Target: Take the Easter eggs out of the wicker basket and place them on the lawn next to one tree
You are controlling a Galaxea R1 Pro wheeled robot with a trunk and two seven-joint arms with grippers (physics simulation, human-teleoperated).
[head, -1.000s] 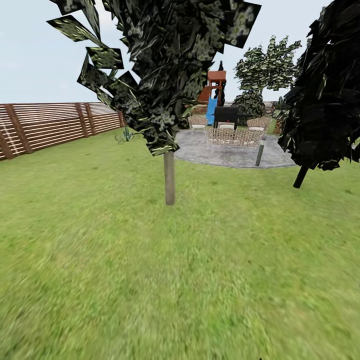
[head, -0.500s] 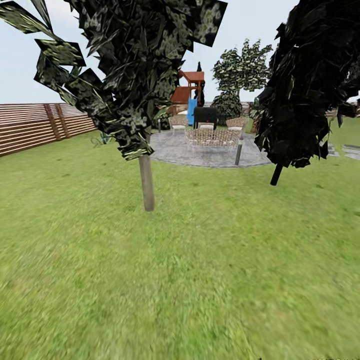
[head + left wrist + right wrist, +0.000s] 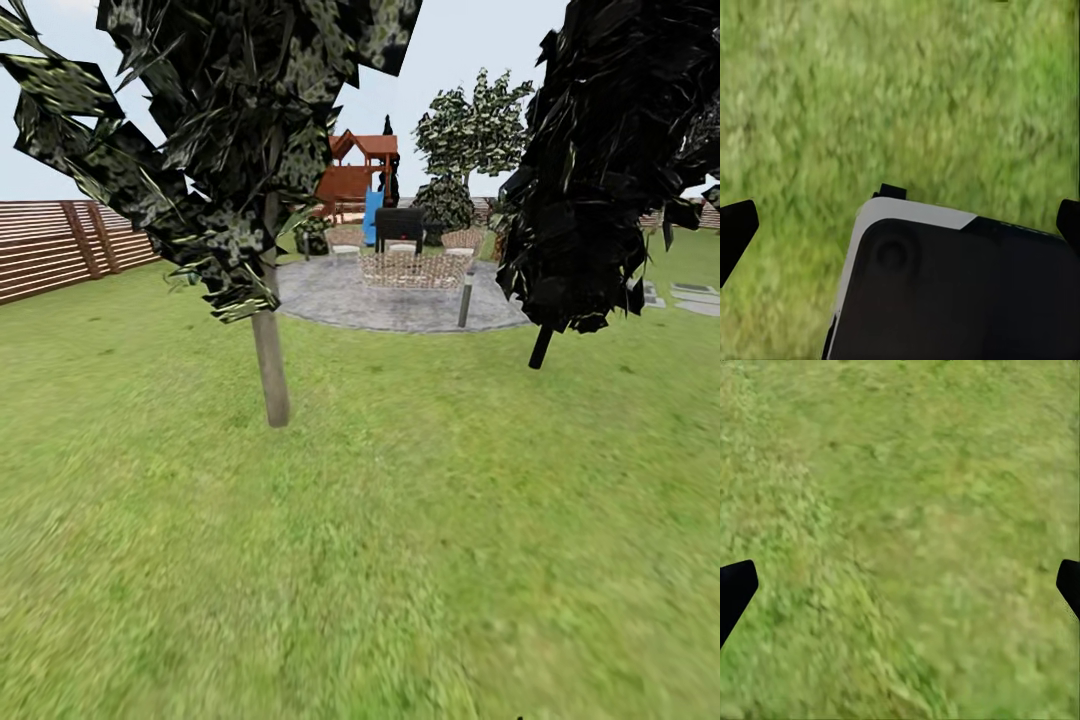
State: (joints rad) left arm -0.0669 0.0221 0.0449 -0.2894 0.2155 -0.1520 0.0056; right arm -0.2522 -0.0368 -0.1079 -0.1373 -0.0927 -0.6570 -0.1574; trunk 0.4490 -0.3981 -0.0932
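The Easter eggs and the wicker basket are out of view. In the head view the lawn (image 3: 400,560) spreads wide and green ahead. A tree (image 3: 270,370) with a pale grey-brown trunk and a leafy crown stands on it, left of centre and a few metres off. My left gripper (image 3: 900,225) is open above the grass, with its dark fingertips (image 3: 735,229) at the picture's edges and nothing between them. My right gripper (image 3: 900,585) is open too, with only grass between its fingertips (image 3: 735,589).
A near-black conifer (image 3: 610,170) leans at the right. Behind lie a round grey paved patio (image 3: 400,300) with wicker chairs, a short post (image 3: 465,298), wooden play equipment (image 3: 355,180) and a far tree (image 3: 470,130). A slatted fence (image 3: 60,245) runs along the left. A dark robot part (image 3: 945,292) shows below the left gripper.
The whole head picture has slid left and the trees look slightly nearer, so the camera has turned right and moved on. Nothing in the garden itself has moved.
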